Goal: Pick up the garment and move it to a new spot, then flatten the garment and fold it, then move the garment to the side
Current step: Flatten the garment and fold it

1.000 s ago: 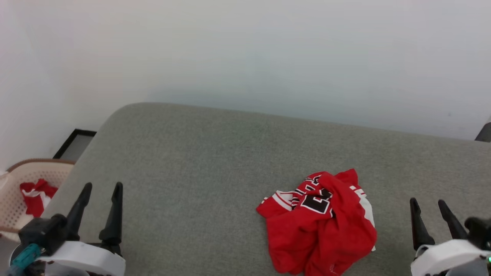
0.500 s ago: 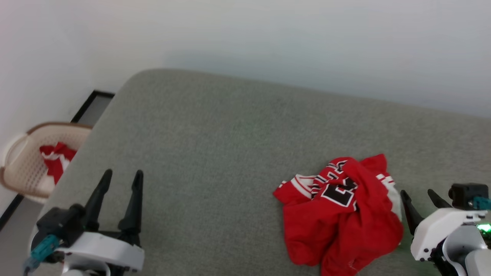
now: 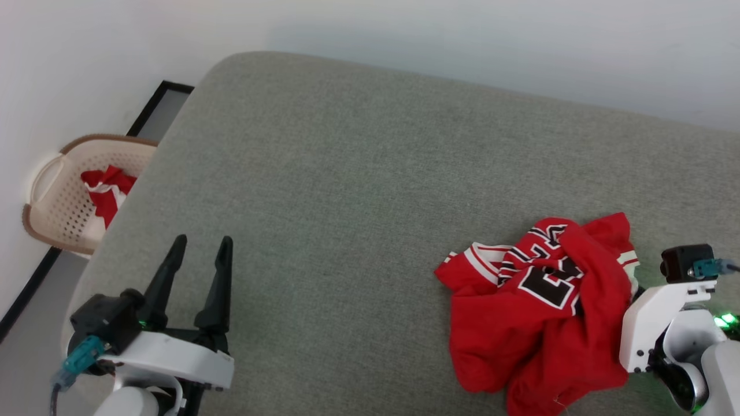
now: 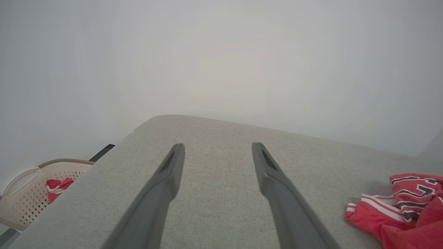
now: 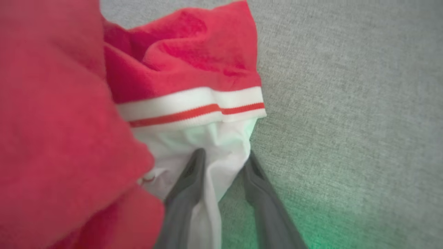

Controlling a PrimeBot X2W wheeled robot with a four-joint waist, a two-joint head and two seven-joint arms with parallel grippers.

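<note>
The garment (image 3: 543, 312), a crumpled red jersey with black white-outlined lettering, lies on the grey cushioned surface (image 3: 358, 173) at the right front. In the right wrist view its white sleeve sits below the red-and-white striped trim (image 5: 193, 110). My right gripper (image 5: 224, 157) is at the garment's right edge, its two fingers apart with a fold of that white sleeve between them. In the head view the cloth hides those fingertips. My left gripper (image 3: 199, 248) hovers open over bare surface at the left front, far from the garment (image 4: 405, 211), with nothing between its fingers (image 4: 173, 166).
A beige perforated basket (image 3: 63, 190) holding a red-and-white cloth (image 3: 107, 188) stands on the floor past the surface's left edge, beside a white wall. The rounded far-left corner of the surface is near the wall. A green light glows by my right wrist.
The head camera has tilted down and shifted. My right gripper went in to the garment's right edge, its fingers now around the white sleeve and slightly narrower. The left gripper stays open.
</note>
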